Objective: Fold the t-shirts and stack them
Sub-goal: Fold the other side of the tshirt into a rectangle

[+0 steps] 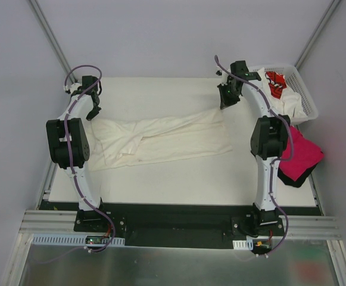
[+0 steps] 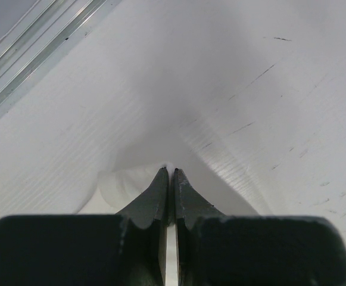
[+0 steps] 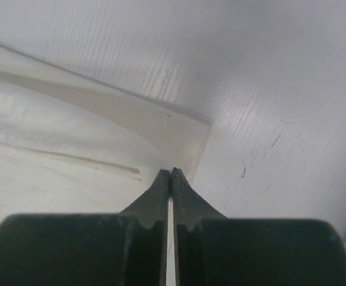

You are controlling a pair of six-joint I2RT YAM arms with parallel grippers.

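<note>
A cream-white t-shirt lies stretched and wrinkled across the middle of the table. My left gripper is at the shirt's far left corner. In the left wrist view the gripper is shut, with a bit of white cloth pinched at the tips. My right gripper is at the shirt's far right corner. In the right wrist view the gripper is shut on the cloth edge, which rises to the tips. A magenta-pink shirt lies over a black one at the table's right edge.
A white lattice basket stands at the back right. It holds a white shirt with red print and more white cloth. Grey walls and metal rails enclose the table.
</note>
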